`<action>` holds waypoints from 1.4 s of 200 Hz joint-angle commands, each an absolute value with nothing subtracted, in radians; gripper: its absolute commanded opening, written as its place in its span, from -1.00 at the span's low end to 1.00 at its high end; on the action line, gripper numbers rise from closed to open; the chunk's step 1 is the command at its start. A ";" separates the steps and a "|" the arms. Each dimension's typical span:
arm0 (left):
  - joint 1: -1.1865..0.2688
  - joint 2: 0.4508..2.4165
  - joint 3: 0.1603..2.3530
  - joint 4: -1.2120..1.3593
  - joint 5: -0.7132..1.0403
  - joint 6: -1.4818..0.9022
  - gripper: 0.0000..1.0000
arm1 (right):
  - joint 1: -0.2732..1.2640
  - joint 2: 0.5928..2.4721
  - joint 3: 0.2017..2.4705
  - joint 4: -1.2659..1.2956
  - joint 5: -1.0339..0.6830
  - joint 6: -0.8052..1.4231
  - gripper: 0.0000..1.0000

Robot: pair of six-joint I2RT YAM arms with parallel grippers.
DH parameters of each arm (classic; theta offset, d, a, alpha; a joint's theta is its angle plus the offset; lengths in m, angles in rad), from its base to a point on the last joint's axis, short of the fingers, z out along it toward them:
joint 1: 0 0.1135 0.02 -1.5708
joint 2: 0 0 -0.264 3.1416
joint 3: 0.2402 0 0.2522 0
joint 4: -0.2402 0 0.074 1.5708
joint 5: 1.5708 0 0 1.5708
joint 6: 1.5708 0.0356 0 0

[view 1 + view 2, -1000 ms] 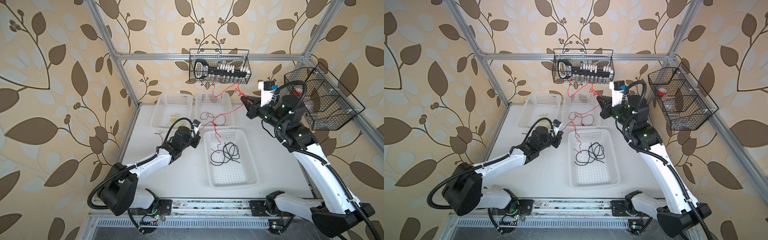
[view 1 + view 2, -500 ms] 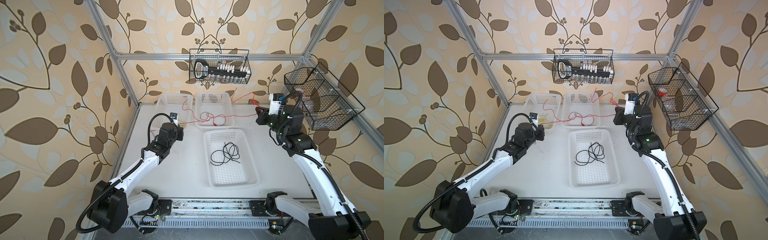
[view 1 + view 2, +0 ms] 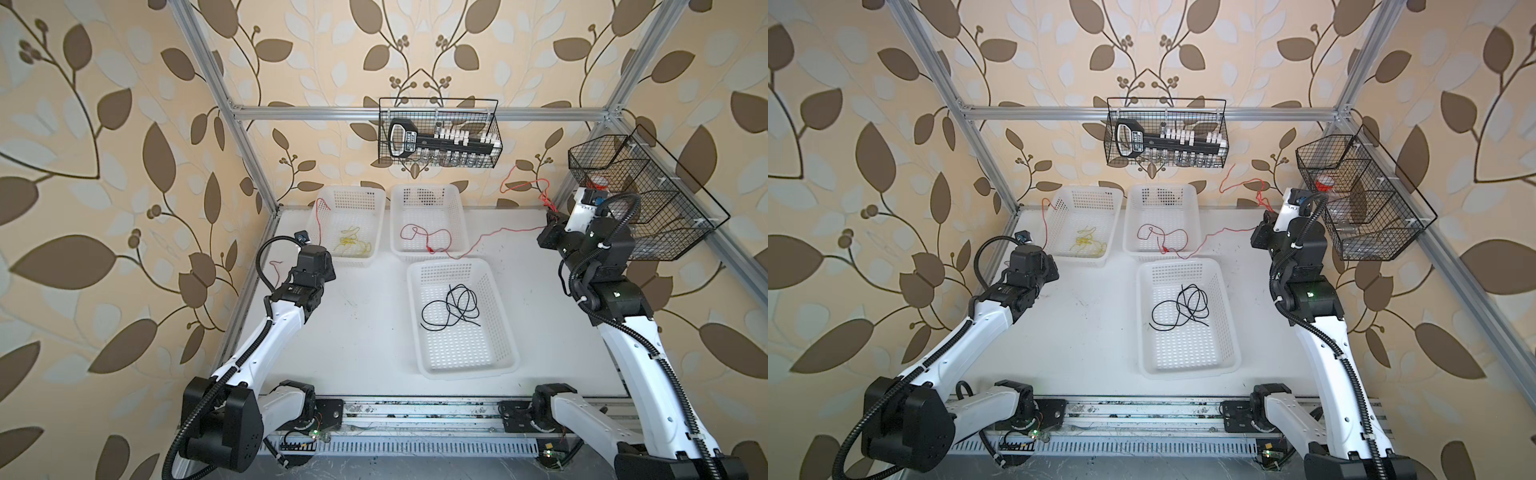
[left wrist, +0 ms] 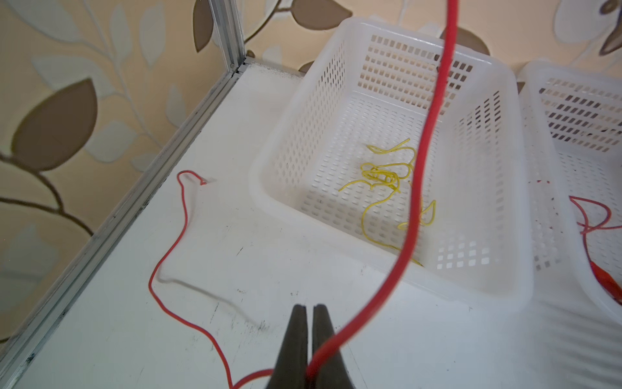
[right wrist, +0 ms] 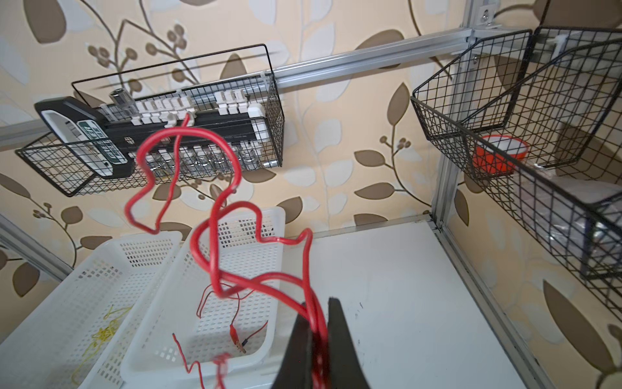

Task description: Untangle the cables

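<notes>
Separating the red wires from each other, sort by colour looks mostly done. Left gripper point(image 4: 309, 308) at 9 o'clock of the table point(image 3: 365, 332), fingers pressed together on one red wire point(image 4: 417, 202). That wire rises over the left bin point(image 3: 351, 190) at 11 o'clock, and its tail lies on the table beside the frame rail. Yellow wire point(image 3: 351, 246) is balled in that bin, and I can't tell if the red touches it. Middle bin point(image 3: 424, 188) at 12 o'clock holds a looped red strand point(image 3: 432, 237) with clips, which runs out over the rim toward 2 o'clock. Front bin point(image 3: 446, 264) at centre has the black wire point(image 3: 451, 305) inside, alone. Right gripper point(image 5: 318, 304) at 2 o'clock, raised, pinching a bunch of red loops point(image 5: 215, 256). The loops stand up near the hanging wire basket point(image 5: 255, 101), contact unclear. Doing it well, my read: hold both pinches firm, since thin wire slips. Swing the left wire toward 12 o'clock high enough to clear the left bin wall, so it doesn't hook the yellow. Move the right bunch away from the mesh before lowering, because curls snag there. Pull slow and stop if the strand in the middle bin goes taut or the bin starts to slide. Release only once the whole red length hangs over the middle bin.
</notes>
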State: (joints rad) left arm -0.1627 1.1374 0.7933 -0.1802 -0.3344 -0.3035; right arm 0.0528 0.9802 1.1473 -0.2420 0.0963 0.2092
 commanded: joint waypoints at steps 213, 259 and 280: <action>-0.244 1.025 0.901 -0.059 0.157 -0.432 -1.00 | 0.359 1.714 1.222 0.191 0.278 0.045 -1.00; -0.299 1.032 0.939 -0.069 0.153 -0.431 -1.00 | 0.376 1.884 1.382 -0.005 0.281 0.047 -1.00; -0.323 1.040 0.959 -0.069 0.153 -0.435 -1.00 | 0.376 1.907 1.403 -0.026 0.275 0.045 -1.00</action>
State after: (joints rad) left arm -0.2993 1.0370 0.9012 -0.1017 0.1352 -0.4263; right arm 0.3748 1.8835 1.3502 0.0593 0.2668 0.0685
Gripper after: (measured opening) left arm 0.052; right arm 0.058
